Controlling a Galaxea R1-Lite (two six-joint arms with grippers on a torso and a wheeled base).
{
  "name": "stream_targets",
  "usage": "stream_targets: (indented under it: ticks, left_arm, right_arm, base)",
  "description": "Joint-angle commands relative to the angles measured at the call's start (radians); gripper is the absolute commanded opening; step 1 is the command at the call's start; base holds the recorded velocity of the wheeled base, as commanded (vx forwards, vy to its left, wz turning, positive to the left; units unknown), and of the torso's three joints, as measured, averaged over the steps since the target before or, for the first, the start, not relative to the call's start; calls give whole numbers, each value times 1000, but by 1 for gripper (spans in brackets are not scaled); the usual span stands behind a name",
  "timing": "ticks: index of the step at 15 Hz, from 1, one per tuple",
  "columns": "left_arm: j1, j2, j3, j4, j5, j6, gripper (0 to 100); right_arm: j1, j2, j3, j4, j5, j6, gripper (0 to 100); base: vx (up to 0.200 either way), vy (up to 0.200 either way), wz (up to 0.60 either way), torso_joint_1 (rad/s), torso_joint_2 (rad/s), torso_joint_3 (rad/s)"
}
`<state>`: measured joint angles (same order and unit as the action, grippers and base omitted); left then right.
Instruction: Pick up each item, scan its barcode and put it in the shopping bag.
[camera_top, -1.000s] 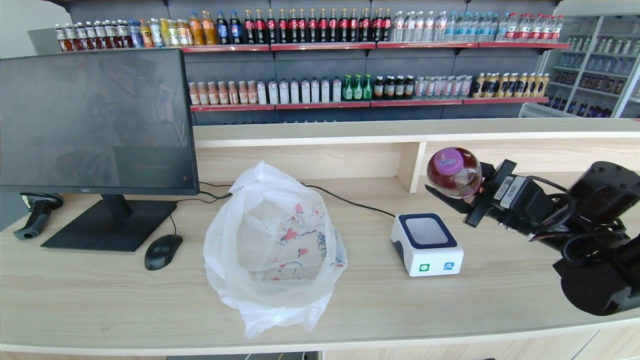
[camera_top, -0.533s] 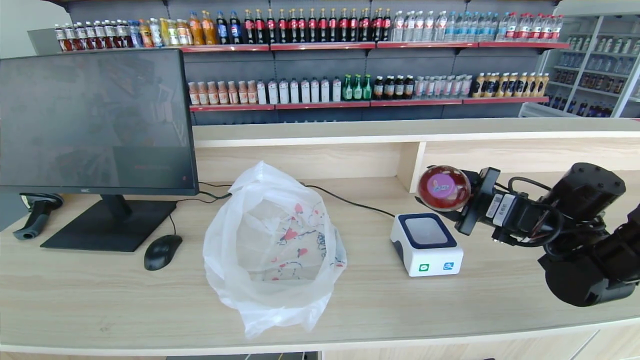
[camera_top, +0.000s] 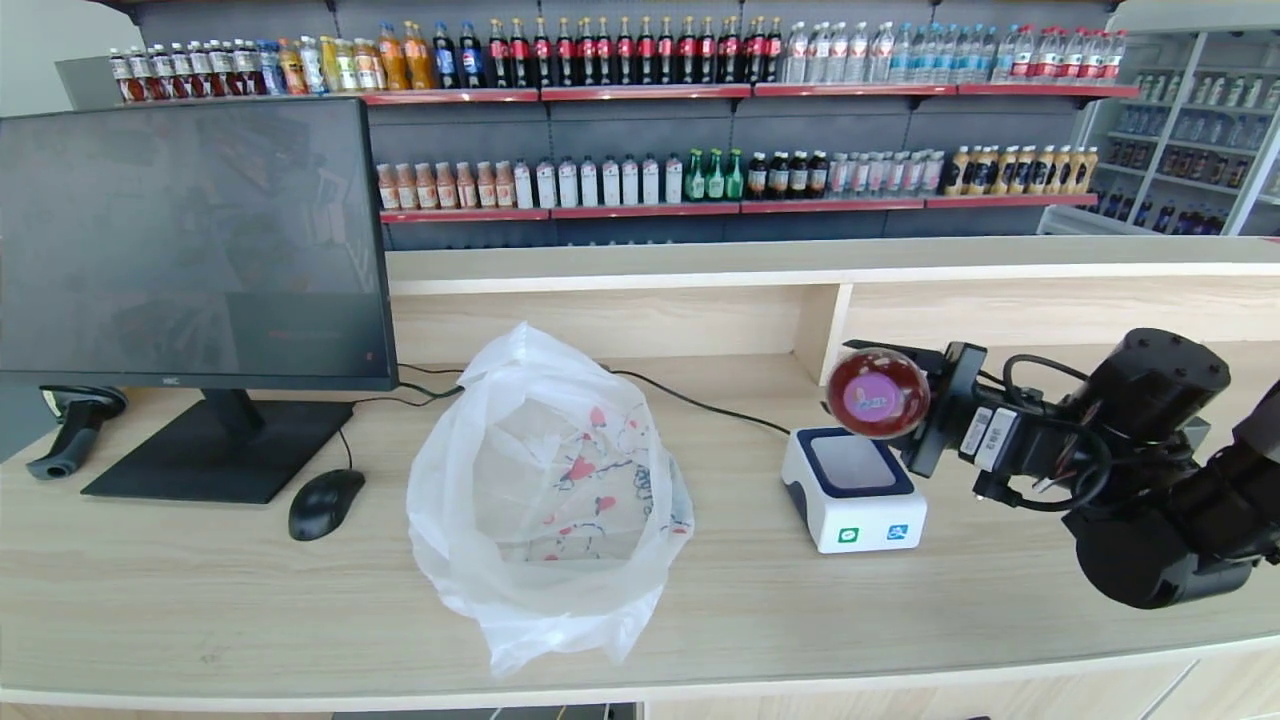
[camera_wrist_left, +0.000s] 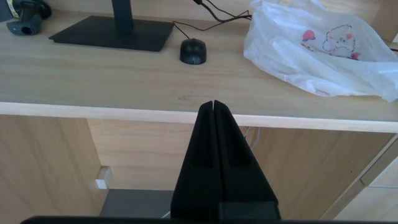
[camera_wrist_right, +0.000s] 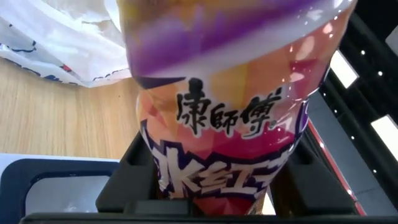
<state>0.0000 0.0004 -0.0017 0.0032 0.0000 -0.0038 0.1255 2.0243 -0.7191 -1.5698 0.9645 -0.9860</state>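
My right gripper (camera_top: 905, 405) is shut on a bottle of dark red drink (camera_top: 877, 393) with a purple and orange label (camera_wrist_right: 230, 118). It holds the bottle lying sideways, its cap turned toward me, just above the far edge of the white barcode scanner (camera_top: 852, 487). The scanner's dark window (camera_wrist_right: 43, 186) lies under the bottle. The white plastic shopping bag (camera_top: 548, 500) stands open on the counter to the scanner's left. My left gripper (camera_wrist_left: 213, 107) is shut with nothing in it, low in front of the counter's front edge (camera_wrist_left: 93, 109).
A monitor (camera_top: 190, 250) on a black stand, a black mouse (camera_top: 325, 502) and a handheld scanner (camera_top: 70, 428) sit on the counter's left. A cable (camera_top: 700, 405) runs behind the bag. A raised wooden ledge (camera_top: 800, 265) borders the counter at the back, before shelves of bottles.
My right arm has carried the bottle down and to the left, from up beside the ledge to just over the scanner. The bottle has also tipped, so its cap faces me.
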Motion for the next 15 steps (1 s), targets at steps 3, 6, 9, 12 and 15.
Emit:
stream_targets:
  ticks: [3,6,9,12,15]
  left_arm:
    - [0,0,0,0,0,-1,0]
    - [0,0,0,0,0,-1,0]
    - [0,0,0,0,0,-1,0]
    - [0,0,0,0,0,-1,0]
    - [0,0,0,0,0,-1,0]
  right_arm:
    - [20,4,37,-1,5,-25,0]
    - [31,-30,95,-1,19,-48,0]
    - [46,-29,112,-1,20,-79,0]
    - [57,-27,124,-1,13,-88,0]
    - [54,-30,159,-1,8,-108,0]
  base:
    - [0,0,0,0,0,0]
    - [0,0,0,0,0,0]
    - [0,0,0,0,0,0]
    - [0,0,0,0,0,0]
    - [0,0,0,0,0,0]
